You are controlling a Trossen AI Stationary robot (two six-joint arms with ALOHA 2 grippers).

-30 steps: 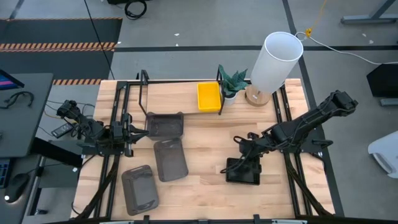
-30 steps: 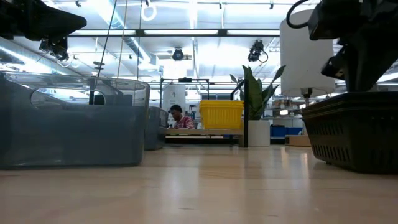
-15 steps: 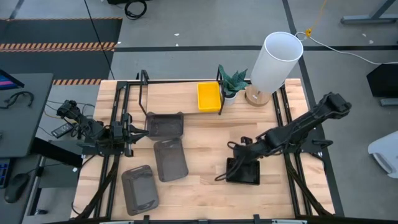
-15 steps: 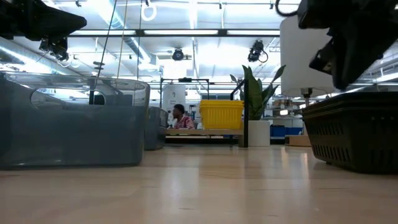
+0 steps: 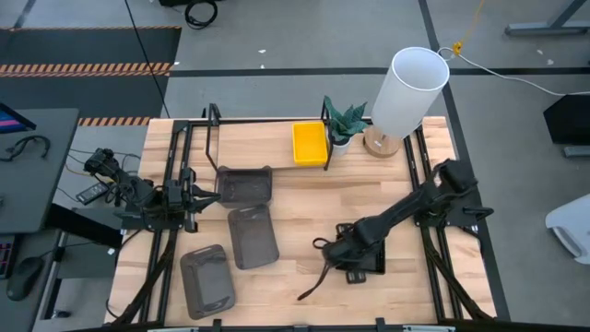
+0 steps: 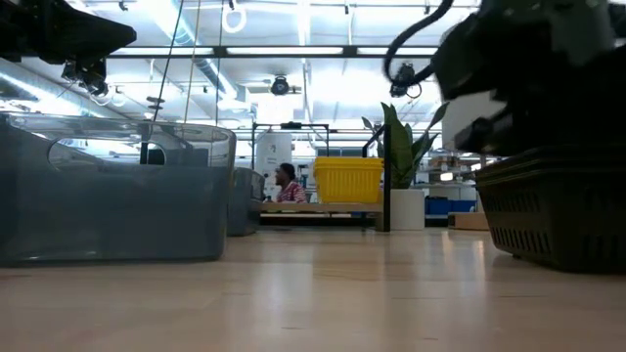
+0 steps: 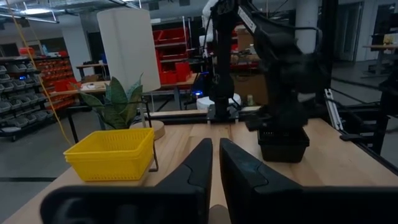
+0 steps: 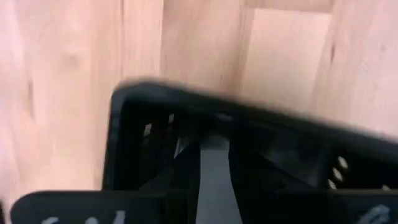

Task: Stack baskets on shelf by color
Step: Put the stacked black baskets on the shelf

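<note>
A black basket [image 5: 367,262] rests flat on the table at the near right, also in the low view [image 6: 553,210] and the left wrist view [image 7: 283,142]. My right gripper [image 5: 335,251] points steeply down over its left end, fingers [image 8: 186,171] a little apart above its rim [image 8: 186,102]; whether they touch it I cannot tell. A yellow basket [image 5: 310,143] stands on the shelf [image 5: 258,136] at the far edge. Three smoky-grey baskets [image 5: 244,185] [image 5: 252,236] [image 5: 206,279] lie on the table at centre left. My left gripper [image 7: 215,163] waits shut at the table's left edge.
A potted plant [image 5: 346,122] and a tall white cylinder lamp [image 5: 408,89] stand at the far right, beside the shelf's right end. A dark cable [image 5: 313,281] trails from the right arm toward the near edge. A person [image 6: 284,183] shows far behind the table.
My right gripper has swung toward the table's left and near edges and come down over the black basket's left end, tipping more steeply downward. The basket has stayed where it was.
</note>
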